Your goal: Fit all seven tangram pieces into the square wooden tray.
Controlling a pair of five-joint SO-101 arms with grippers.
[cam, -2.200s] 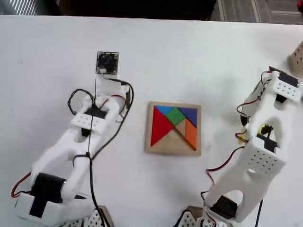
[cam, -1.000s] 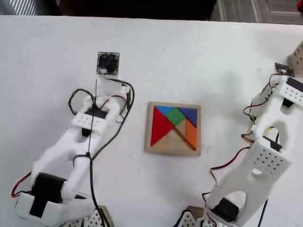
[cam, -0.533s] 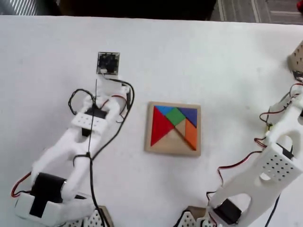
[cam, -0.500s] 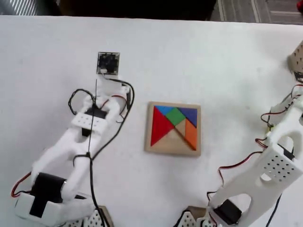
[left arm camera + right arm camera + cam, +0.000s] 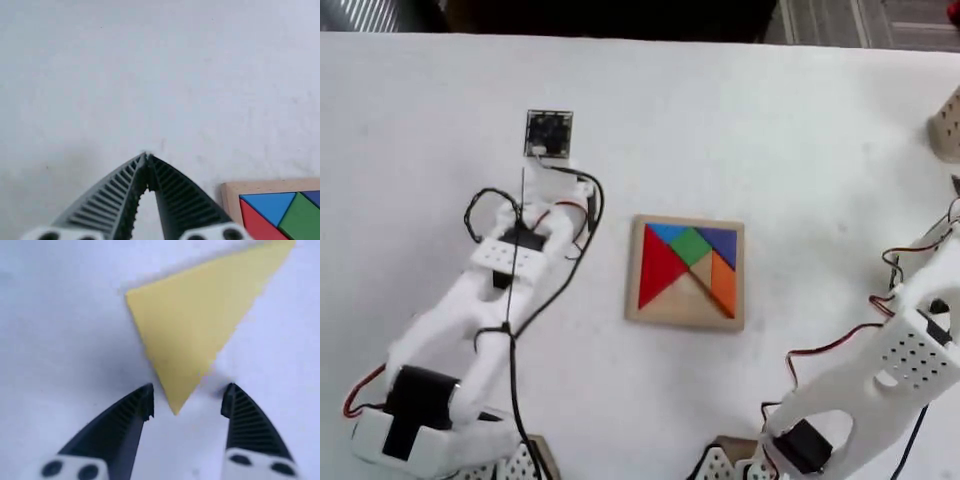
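Straddling a corner of yellow triangle (image 5: 200, 320) on bench (image 5: 60, 315) w/ my right pincer (image 5: 189, 388) apart. Left pincer (image 5: 146, 157) together, near tray (image 5: 230, 192).

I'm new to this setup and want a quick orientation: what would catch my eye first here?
The square wooden tray at the centre of the table, packed with bright pieces led by a big red triangle, stands out first. Next, a yellow triangle lies flat on the table, its corner between the open fingers of the right gripper.
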